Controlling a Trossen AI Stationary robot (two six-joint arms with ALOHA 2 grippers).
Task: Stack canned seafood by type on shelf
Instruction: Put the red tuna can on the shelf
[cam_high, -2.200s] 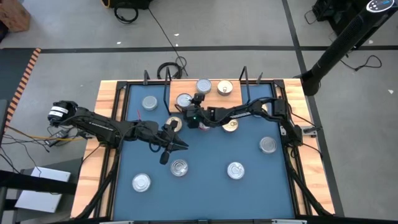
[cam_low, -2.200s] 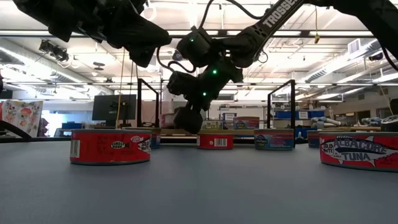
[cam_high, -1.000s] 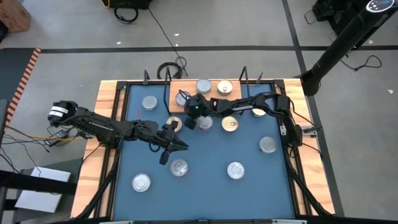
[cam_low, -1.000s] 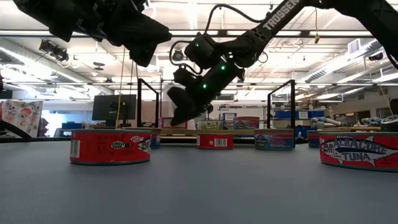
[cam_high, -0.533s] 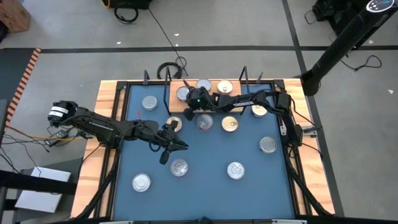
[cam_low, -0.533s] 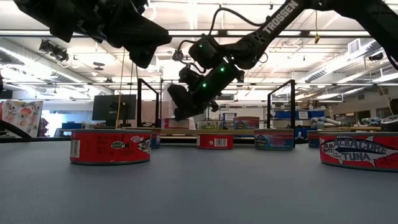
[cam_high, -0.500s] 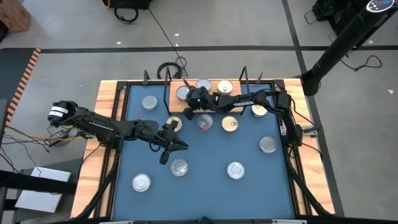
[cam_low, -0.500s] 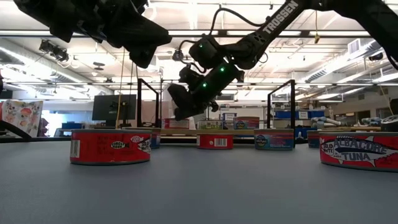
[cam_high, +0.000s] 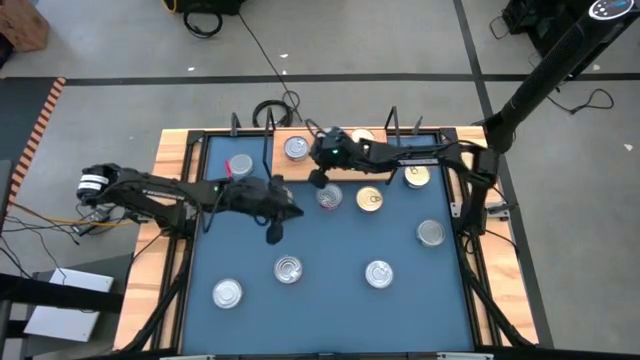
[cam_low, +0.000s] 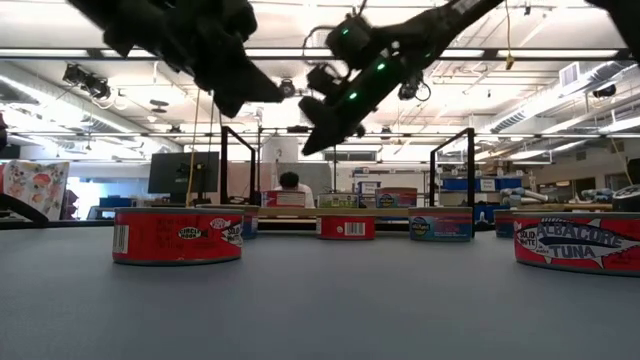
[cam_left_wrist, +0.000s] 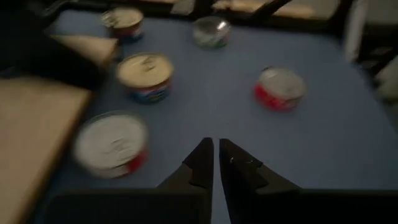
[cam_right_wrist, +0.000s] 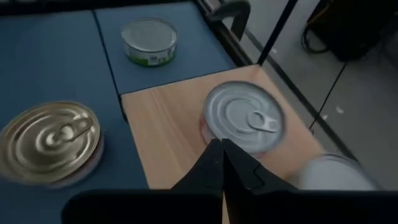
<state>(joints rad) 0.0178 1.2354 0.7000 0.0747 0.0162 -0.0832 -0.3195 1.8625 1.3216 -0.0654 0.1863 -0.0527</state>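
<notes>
Several flat round tins of canned seafood lie spread over the blue table top (cam_high: 330, 300). Two silver-topped tins and a gold-topped one stand on the shelf, a light wooden board (cam_right_wrist: 165, 124) at the far edge between black wire uprights. My right gripper (cam_right_wrist: 222, 155) is shut and hangs in the air just short of the left silver tin, touching nothing. A gold-topped tin (cam_right_wrist: 50, 143) sits on the table beside the shelf. My left gripper (cam_left_wrist: 214, 152) hovers shut over the table's middle (cam_high: 296, 210) with nothing between its fingers. Ahead of it are a silver tin (cam_left_wrist: 112, 143) and a gold-topped tin (cam_left_wrist: 144, 71).
More tins lie toward the near edge (cam_high: 288, 268), (cam_high: 378, 273), (cam_high: 228, 293) and at the right (cam_high: 431, 233). The shelf's wire uprights (cam_low: 222, 165), (cam_low: 470, 165) rise at its two ends. A wooden rim (cam_high: 170, 180) frames the table. Both arms cross over the table's far half.
My right gripper has risen from low beside the shelf's left silver tin and drawn back a little toward the far right, and has closed. My left gripper has swung toward the table's far edge. The shelf's left silver tin has moved toward the far edge; the other tins have kept their places.
</notes>
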